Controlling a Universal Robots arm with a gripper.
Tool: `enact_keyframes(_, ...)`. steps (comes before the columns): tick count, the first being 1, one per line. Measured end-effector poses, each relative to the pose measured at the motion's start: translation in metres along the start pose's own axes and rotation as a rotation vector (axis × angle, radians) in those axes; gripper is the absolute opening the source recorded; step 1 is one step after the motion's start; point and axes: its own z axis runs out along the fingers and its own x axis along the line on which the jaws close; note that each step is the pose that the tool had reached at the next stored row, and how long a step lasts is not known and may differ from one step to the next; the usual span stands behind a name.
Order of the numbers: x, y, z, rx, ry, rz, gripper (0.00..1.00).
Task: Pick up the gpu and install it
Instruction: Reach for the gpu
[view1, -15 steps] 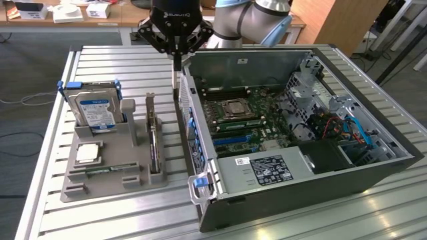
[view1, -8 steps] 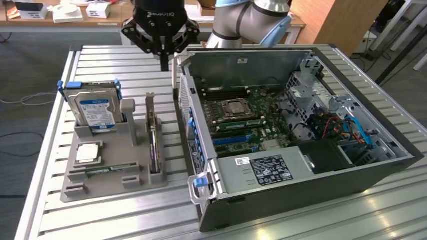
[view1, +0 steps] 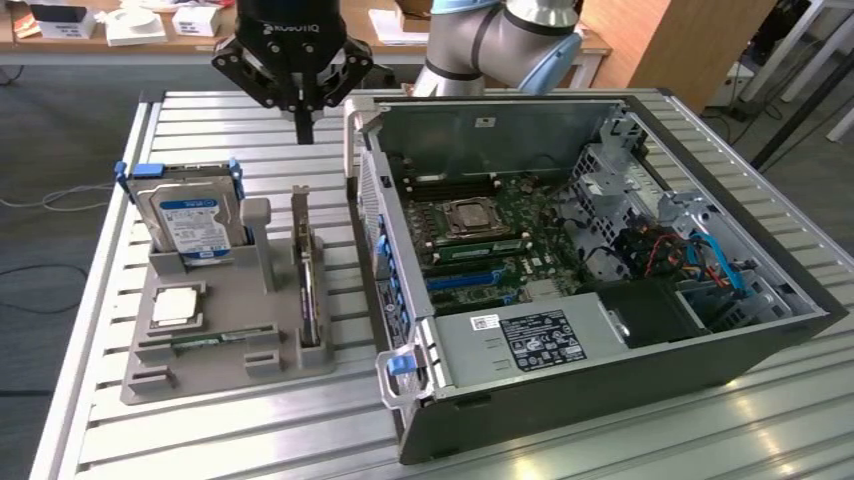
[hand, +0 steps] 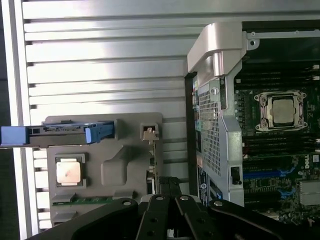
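On the exterior view's left, you have a grey holder (view1: 220, 375) lying on the slatted bench (view1: 200, 430). It carries a hard drive (view1: 191, 225) standing upright in a blue-edged frame. Nearer the camera it also holds a processor chip (view1: 176, 305) and a green memory stick (view1: 207, 341).

The gpu (view1: 306, 270) stands on its long edge in a slot along the holder's side nearest the computer case. It is thin and dark, and nothing is touching it.

Your gripper (view1: 304, 128) hangs above the far end of the gpu with clear air between them. Its fingers are pressed together with nothing between them. In the wrist view, the card's line runs from its silver bracket towards the black fingers.

Just beside the gpu, on the exterior view's right, the computer case (view1: 601, 400) lies open on the bench. Its motherboard (view1: 494, 250) is exposed.
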Motion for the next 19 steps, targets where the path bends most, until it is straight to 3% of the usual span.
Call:
enact_keyframes(8,0.000,-0.0008,-0.0001,0.0001,0.0002,0.000,0.11)
enact_keyframes(19,0.001,-0.0129,-0.0007,0.0001,0.0002,0.000,0.11)
